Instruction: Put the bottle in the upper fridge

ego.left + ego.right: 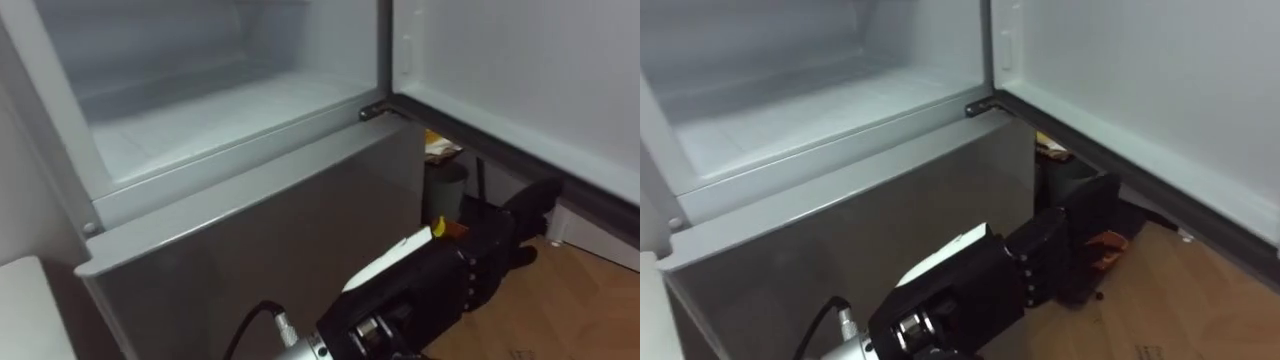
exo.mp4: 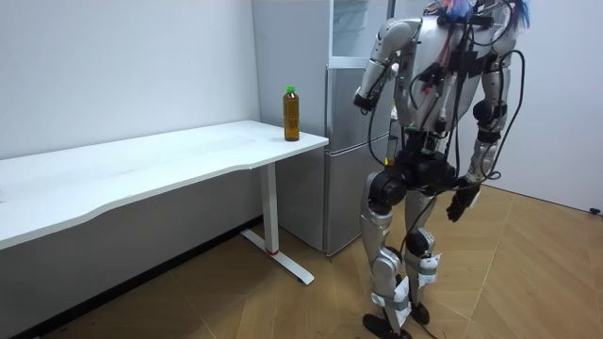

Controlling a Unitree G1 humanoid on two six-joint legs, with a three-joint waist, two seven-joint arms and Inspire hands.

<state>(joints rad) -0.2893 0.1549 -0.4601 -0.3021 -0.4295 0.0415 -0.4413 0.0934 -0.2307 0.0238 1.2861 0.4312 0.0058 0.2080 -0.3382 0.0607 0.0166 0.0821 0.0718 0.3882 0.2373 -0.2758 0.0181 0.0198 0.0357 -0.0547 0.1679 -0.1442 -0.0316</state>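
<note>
The bottle (image 2: 292, 113) stands upright, cap up, on the corner of the white desk (image 2: 170, 160) beside the fridge (image 2: 344, 151), whose upper compartment (image 1: 200, 110) is open, its white floor showing, while the right hand (image 1: 485, 260) hangs with fingers loosely straight before the lower door (image 1: 250, 240) and the left hand (image 2: 363, 96) is raised by the fridge, its fingers open.

The robot has silver limbs, black joints and dark torso cables. Its right robot hand (image 1: 480, 258) is black with a white tag.

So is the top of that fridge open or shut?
Open. Its door stands swung out to the right, and the eye views look down onto the pale floor inside the upper compartment.
</note>
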